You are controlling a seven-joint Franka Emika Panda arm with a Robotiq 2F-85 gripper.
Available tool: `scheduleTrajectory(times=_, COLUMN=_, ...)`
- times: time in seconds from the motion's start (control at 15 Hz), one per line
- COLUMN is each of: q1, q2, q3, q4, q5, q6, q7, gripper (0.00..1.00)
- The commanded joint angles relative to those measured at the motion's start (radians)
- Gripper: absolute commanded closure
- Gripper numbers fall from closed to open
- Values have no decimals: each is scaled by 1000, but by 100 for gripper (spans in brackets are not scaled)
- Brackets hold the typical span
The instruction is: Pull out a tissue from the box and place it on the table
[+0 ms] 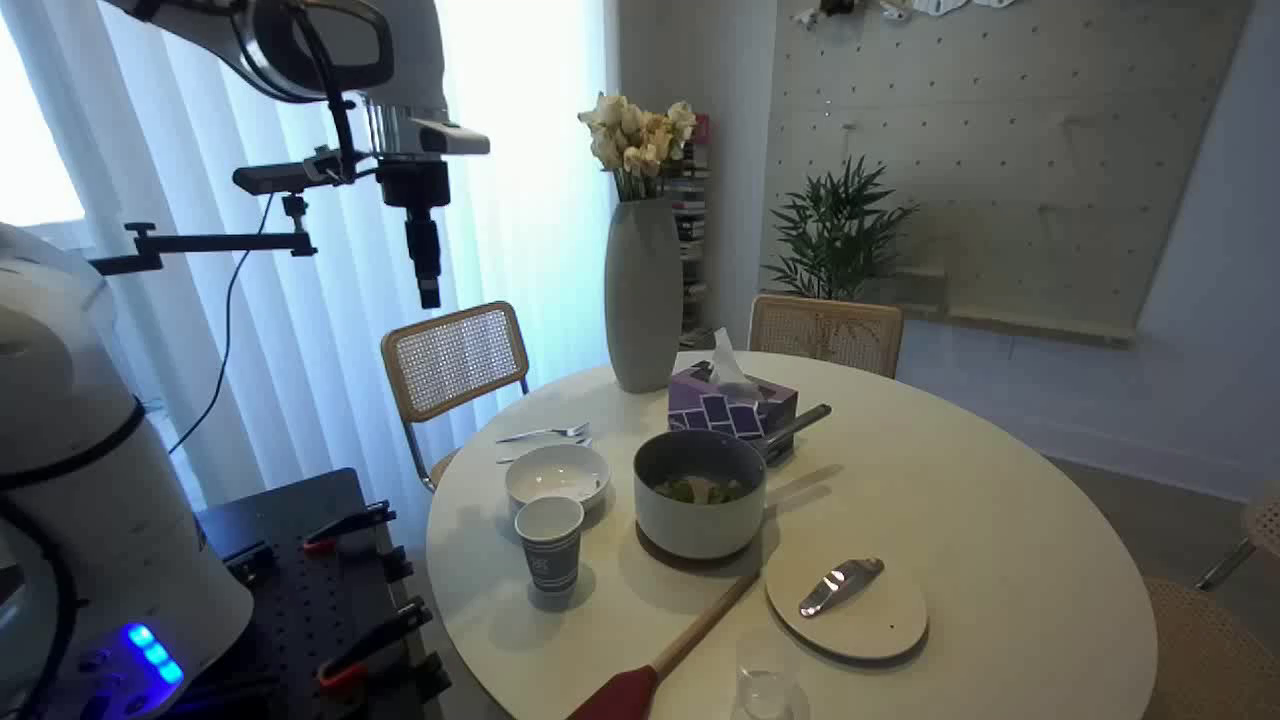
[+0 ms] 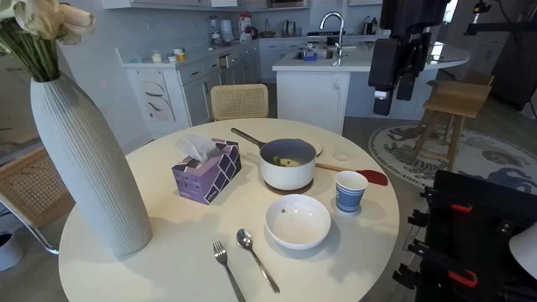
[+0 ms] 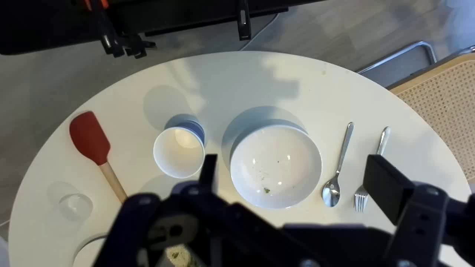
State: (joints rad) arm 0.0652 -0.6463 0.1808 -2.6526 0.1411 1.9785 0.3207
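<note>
On a smooth white table (image 2: 180,237) ringed by woven-backed chairs (image 2: 239,101), crumpled, sheer tissue (image 2: 197,147) rises from a purple-patterned box (image 2: 209,173) near a ribbed vase (image 2: 88,167); my pincer (image 3: 293,170) hangs high, fingers (image 3: 387,187) wide apart, the wrist view framing a glossy bowl (image 3: 276,159) between them, while only an exterior view shows the curved metal tap (image 2: 341,30)

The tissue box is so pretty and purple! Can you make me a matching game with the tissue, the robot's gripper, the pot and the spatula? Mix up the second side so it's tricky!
Things:
1. The tissue
2. The gripper
3. The pot
4. The spatula

What fits:
A. Has food inside
B. Pokes up out of the box
C. Red at one end, wooden at the other
D. Open, holding nothing

Right pairs: 1-B, 2-D, 3-A, 4-C
</note>
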Motion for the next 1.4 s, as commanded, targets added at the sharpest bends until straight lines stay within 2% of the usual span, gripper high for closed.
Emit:
scheduleTrajectory(times=0.0, q1=2, q2=0, q3=-2, q4=1, q5=-2, q6=-2, q7=1, gripper=0)
scheduleTrajectory(times=0.33, q1=2, q2=0, q3=-2, q4=1, q5=-2, q6=-2, q7=1, gripper=0)
scheduleTrajectory(times=0.4, q1=1, q2=25, q3=16, q4=10, q5=3, q6=19, q7=32, gripper=0)
scheduleTrajectory(times=0.53, q1=-11, q2=105, q3=71, q4=45, q5=10, q6=119, q7=138, gripper=0)
scheduleTrajectory(times=0.73, q1=-44, q2=257, q3=180, q4=101, q5=-28, q6=334, q7=366, gripper=0)
scheduleTrajectory(times=0.8, q1=-62, q2=312, q3=218, q4=124, q5=-65, q6=399, q7=451, gripper=0)
scheduleTrajectory(times=0.87, q1=-126, q2=368, q3=292, q4=158, q5=-105, q6=451, q7=533, gripper=0)
scheduleTrajectory(times=1.0, q1=-270, q2=453, q3=432, q4=226, q5=-256, q6=497, q7=704, gripper=0)
scheduleTrajectory(times=1.13, q1=-394, q2=525, q3=549, q4=304, q5=-451, q6=460, q7=880, gripper=0)
scheduleTrajectory(times=1.2, q1=-430, q2=561, q3=586, q4=341, q5=-541, q6=430, q7=957, gripper=0)
scheduleTrajectory(times=1.33, q1=-460, q2=660, q3=612, q4=417, q5=-730, q6=381, q7=1075, gripper=0)
